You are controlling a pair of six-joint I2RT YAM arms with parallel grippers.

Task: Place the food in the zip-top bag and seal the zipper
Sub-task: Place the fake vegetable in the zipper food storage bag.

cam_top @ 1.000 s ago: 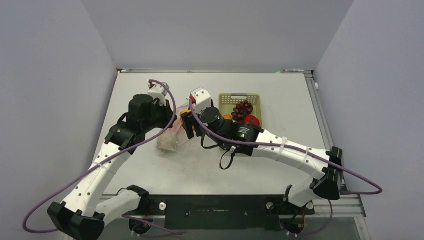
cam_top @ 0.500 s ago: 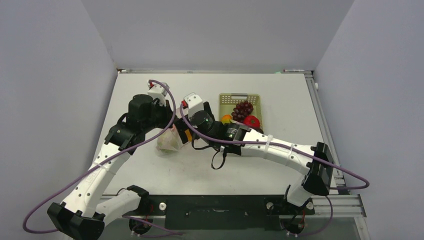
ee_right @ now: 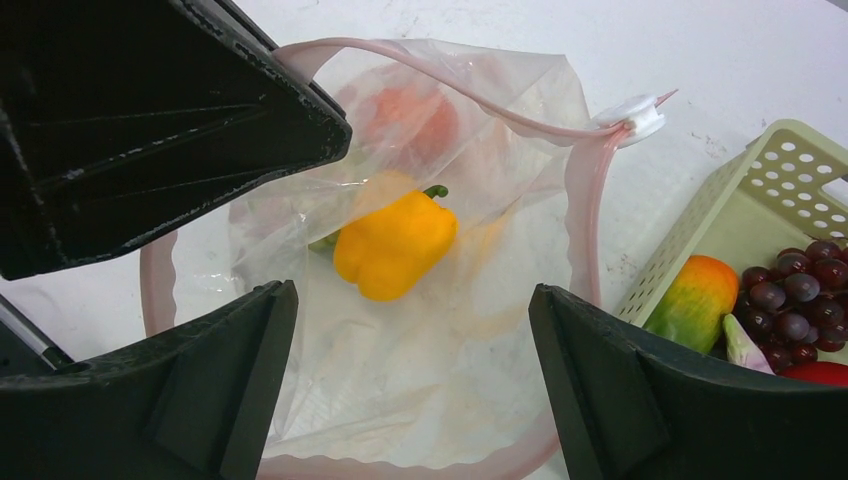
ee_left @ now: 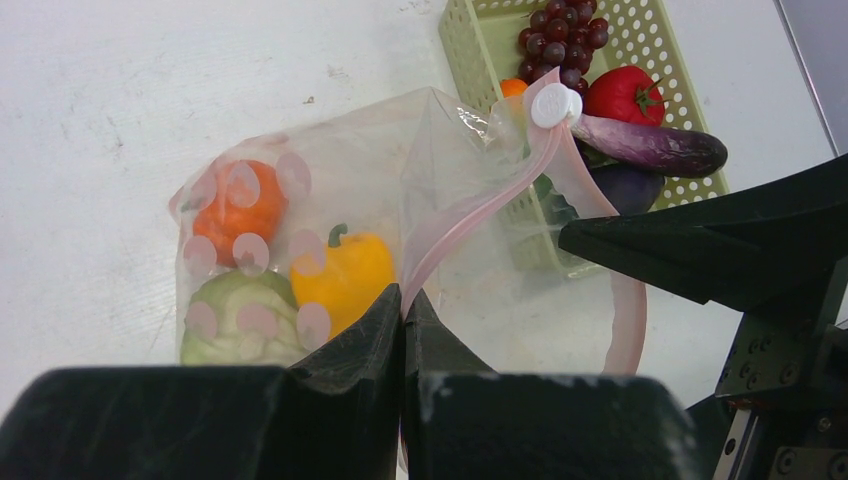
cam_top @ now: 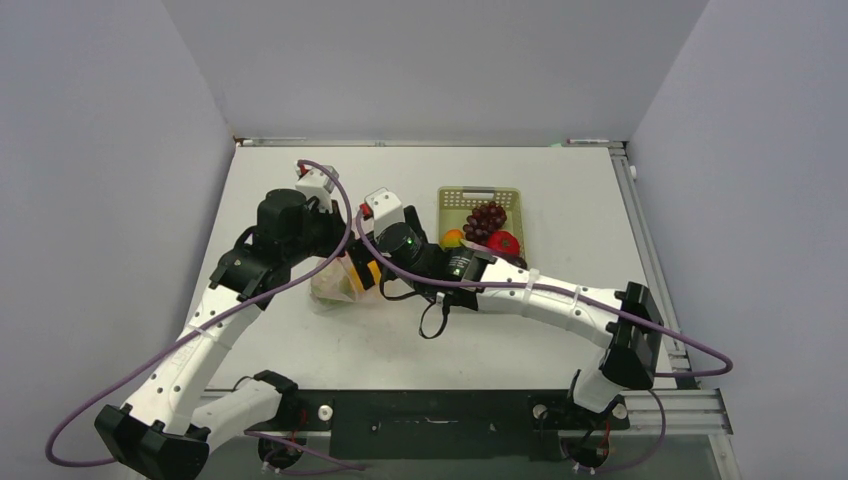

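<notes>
The zip-top bag lies open on the table, mouth toward the basket. My left gripper is shut on the zipper, holding one lip up; the white slider sits at the strip's far end. Inside the bag lie a yellow pepper, an orange piece and a green cabbage. My right gripper stands open over the bag's mouth, with nothing between its fingers. From above, the bag shows between the two wrists.
A pale green basket stands right of the bag, holding dark grapes, a red tomato, a purple eggplant and an orange-green fruit. Grey walls close off the table on three sides.
My right gripper has moved down to the bag's mouth and its jaws have spread wider. The left arm and the bag's lip have stayed put.
</notes>
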